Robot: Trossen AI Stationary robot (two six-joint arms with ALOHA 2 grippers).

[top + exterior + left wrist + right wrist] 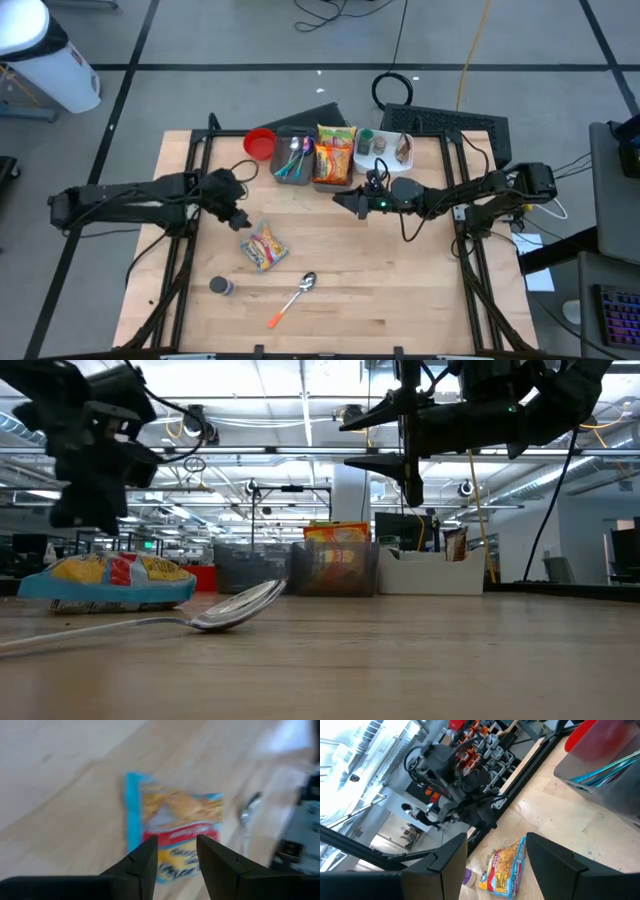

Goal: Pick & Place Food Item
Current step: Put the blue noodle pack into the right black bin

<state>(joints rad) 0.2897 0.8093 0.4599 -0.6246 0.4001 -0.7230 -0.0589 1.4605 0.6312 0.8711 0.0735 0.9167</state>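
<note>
On the left half of the counter [420, 290], the left gripper [240, 216] hangs in the air just to the far-left of the snack packet [264, 245], its fingers [145, 865] parted narrowly with nothing between them. The packet lies flat on the wood, clear of the fingers, its long axis running from far-left to near-right, so it sits just ahead of and below the left gripper; I judge that arm far the nearer one for the pick. Nearer the front edge lie a small dark-capped jar [221, 286] and a spoon [293, 299]. Along the far side stand a red bowl [260, 143] and bins [330, 160] of cutlery and packets. To the right, the right gripper [343, 201] waits above mid-counter, fingers apart and empty.
</note>
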